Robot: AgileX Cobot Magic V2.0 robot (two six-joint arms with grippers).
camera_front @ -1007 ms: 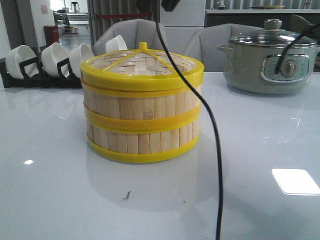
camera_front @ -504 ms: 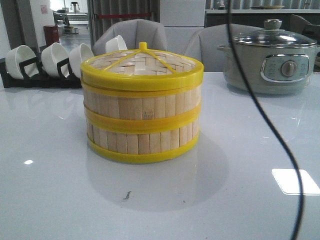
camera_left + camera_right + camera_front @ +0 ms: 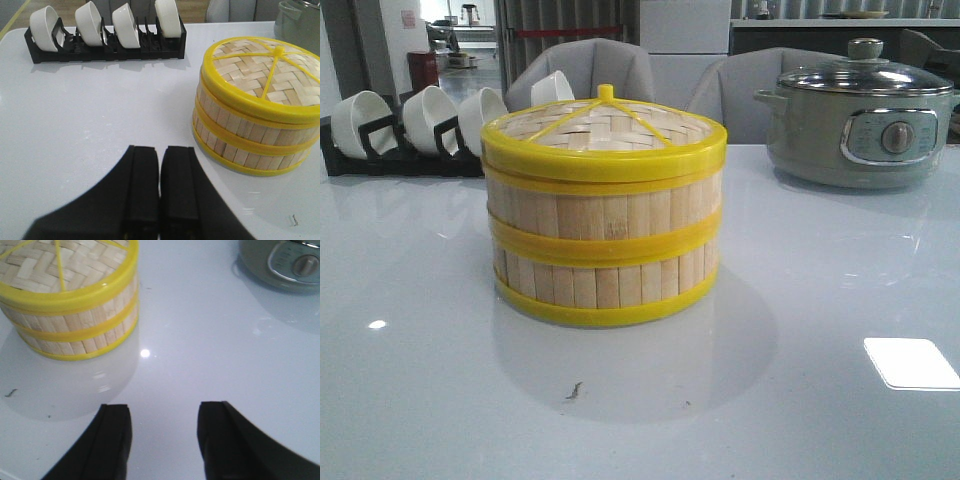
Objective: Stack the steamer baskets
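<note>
The steamer baskets [image 3: 605, 235] stand stacked one on the other at the table's middle, with the woven bamboo lid [image 3: 605, 125] seated on top. The same stack shows in the left wrist view as steamer baskets [image 3: 255, 132] and in the right wrist view as steamer baskets [image 3: 75, 325]. My left gripper [image 3: 160, 150] is shut with nothing between its fingers, above bare table some way short of the stack. My right gripper [image 3: 164, 407] is open and empty, likewise back from the stack. Neither gripper appears in the front view.
A black rack of white bowls [image 3: 420, 125] stands at the back left, also seen as the rack [image 3: 105, 35]. A grey electric pot with glass lid [image 3: 865, 115] sits at the back right, partly visible as the pot [image 3: 282, 262]. Grey chairs stand behind the table.
A black cable that hung across the front view swung to the right and has left the picture. The stacked baskets have not moved.
</note>
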